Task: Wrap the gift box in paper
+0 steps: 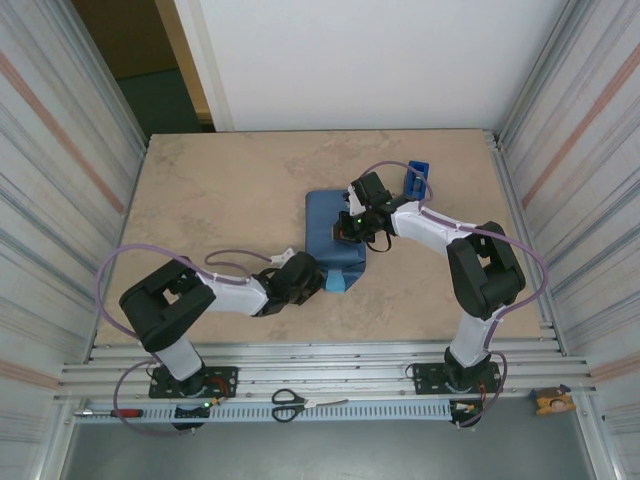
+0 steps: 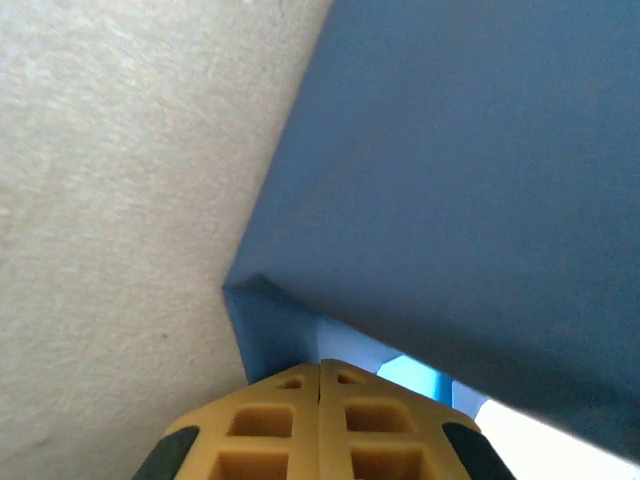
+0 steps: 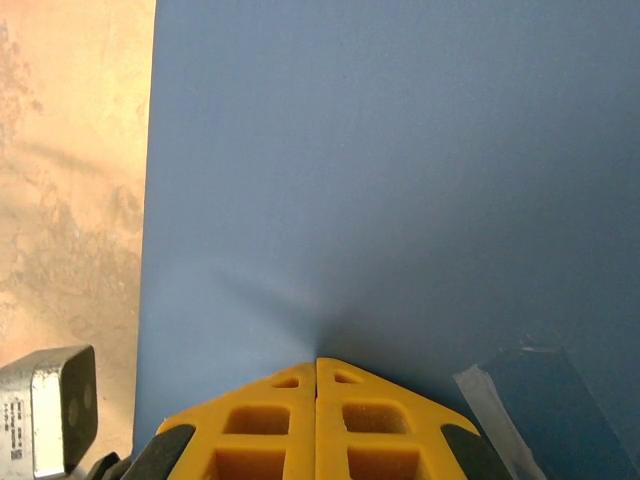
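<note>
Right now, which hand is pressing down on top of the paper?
The right hand, shut, tips denting the paper's dark blue top face. The left hand, also shut, is low at the near corner fold.

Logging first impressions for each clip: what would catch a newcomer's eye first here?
The blue paper, folded into a parcel at the middle of the table. The right gripper, shut, presses its tip into the top face beside a strip of clear tape; the left gripper, also shut, sits at the near corner fold.
</note>
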Motion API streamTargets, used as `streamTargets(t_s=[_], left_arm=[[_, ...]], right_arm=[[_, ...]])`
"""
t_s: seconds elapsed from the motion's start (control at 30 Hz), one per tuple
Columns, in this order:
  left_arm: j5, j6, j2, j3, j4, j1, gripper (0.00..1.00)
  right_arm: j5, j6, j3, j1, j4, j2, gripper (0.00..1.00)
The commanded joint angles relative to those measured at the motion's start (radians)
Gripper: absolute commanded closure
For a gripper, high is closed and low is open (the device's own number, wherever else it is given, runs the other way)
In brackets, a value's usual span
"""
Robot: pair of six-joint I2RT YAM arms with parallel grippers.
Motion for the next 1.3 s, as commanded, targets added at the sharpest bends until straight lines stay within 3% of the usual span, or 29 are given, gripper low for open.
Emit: streamTargets(t_s=[0.0, 0.43, 1.03, 1.27], left_arm=[[-0.007, -0.01, -0.004, 0.017, -0.026, -0.006, 1.0], [-0.003, -0.036, 0.005, 0.005, -0.037, -0.047, 1.0], [0.039, 0.047, -0.001, 0.139, -0.284, -0.086, 1.0], [-0.046, 0.16, -0.186, 0.113, -0.306, -0.091, 1.0]], right_arm=[[0.047, 0.013, -0.063, 0.007, -0.164, 0.07, 1.0], [0.05, 0.013, -0.063, 0.004, -0.167, 0.069, 1.0], [0.053, 0.015, -0.063, 0.006, -0.17, 0.065, 1.0], [0.043, 0.007, -0.053, 0.008, -0.173, 0.068, 1.0]])
